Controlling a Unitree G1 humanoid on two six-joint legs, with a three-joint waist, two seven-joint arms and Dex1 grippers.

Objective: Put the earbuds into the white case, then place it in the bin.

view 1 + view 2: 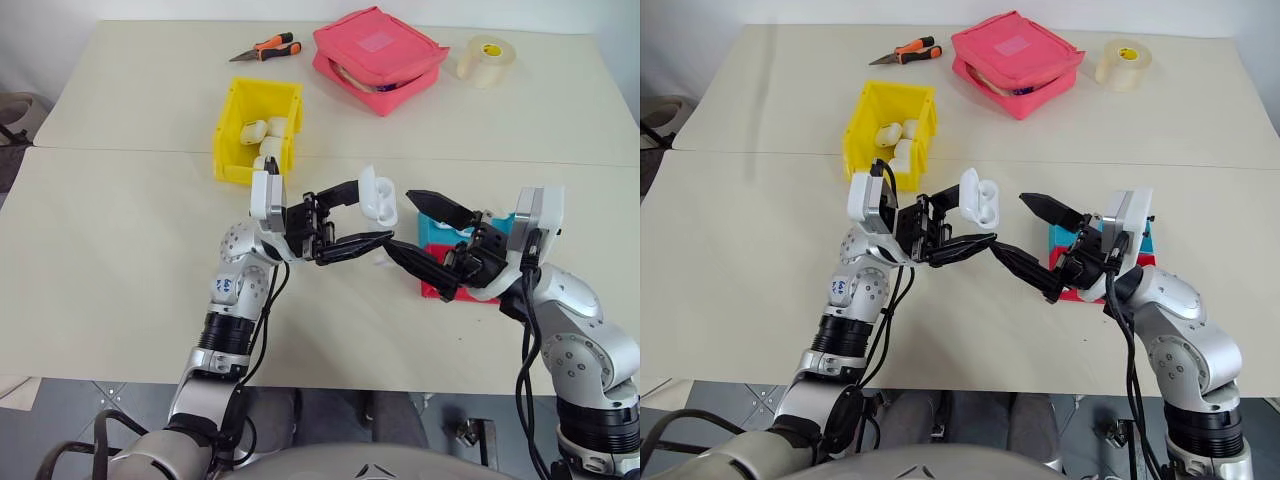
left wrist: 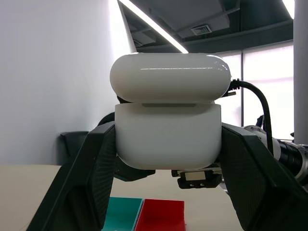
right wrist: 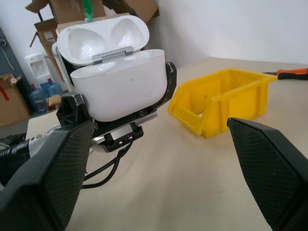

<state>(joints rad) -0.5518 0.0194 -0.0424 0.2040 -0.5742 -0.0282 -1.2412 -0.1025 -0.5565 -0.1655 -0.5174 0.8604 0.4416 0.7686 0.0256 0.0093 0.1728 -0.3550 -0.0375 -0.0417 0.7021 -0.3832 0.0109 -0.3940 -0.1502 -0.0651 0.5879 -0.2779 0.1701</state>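
On the far side of the desk [image 1: 120, 260] lie orange-handled pliers [image 1: 268, 49], a pink zipped pouch [image 1: 378, 58] and a roll of tape [image 1: 487, 60], side by side and apart. Nearer, on the right, a blue tray [image 1: 436, 232] and a red tray [image 1: 437, 288] sit touching each other.

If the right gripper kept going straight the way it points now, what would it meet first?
Most likely the white case, held lid-open in the left gripper. The right gripper is open and aimed at the case, which sits between its fingers' line in the right wrist view. The yellow bin lies further back and off to one side.
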